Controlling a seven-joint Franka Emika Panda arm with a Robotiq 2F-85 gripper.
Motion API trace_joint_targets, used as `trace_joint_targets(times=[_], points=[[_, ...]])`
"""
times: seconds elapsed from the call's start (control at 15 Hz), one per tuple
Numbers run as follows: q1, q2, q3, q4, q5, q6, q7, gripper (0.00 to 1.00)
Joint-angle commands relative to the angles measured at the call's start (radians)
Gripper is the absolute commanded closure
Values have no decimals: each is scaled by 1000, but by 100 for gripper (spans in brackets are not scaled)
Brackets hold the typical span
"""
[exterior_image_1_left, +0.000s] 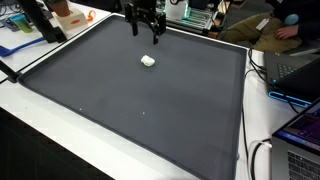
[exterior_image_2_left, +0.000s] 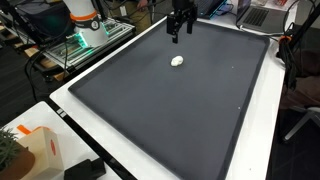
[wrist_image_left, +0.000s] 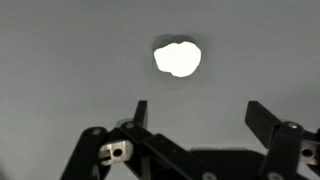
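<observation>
**One claw (wrist_image_left: 198, 112) spread wide by a small white lump (wrist_image_left: 179, 58)**

Its fingers stand apart, gripping nothing. In the wrist view the white lump lies just beyond the fingertips, untouched. In both exterior views it rests on a dark grey mat (exterior_image_1_left: 130, 110), toward the far edge, near the claw.

Large dark grey rectangular mat (exterior_image_1_left: 140, 110) is lying flat on a white table (exterior_image_1_left: 50, 115), covering most of it; white border is showing along every edge. Open dark laptops (exterior_image_1_left: 290, 65) are sitting just past one long edge, beside a purple-glowing screen (exterior_image_1_left: 300, 135). Orange-and-white cardboard box (exterior_image_2_left: 40, 150) is sitting by a table corner. Even indoor light is falling across the surface.
</observation>
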Motion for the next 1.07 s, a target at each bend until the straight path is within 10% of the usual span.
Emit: trace_joint_targets(times=[0.0, 1.0], points=[[39, 10, -44, 15, 16, -17, -1, 0], [42, 283, -108, 420, 110, -401, -16, 0]])
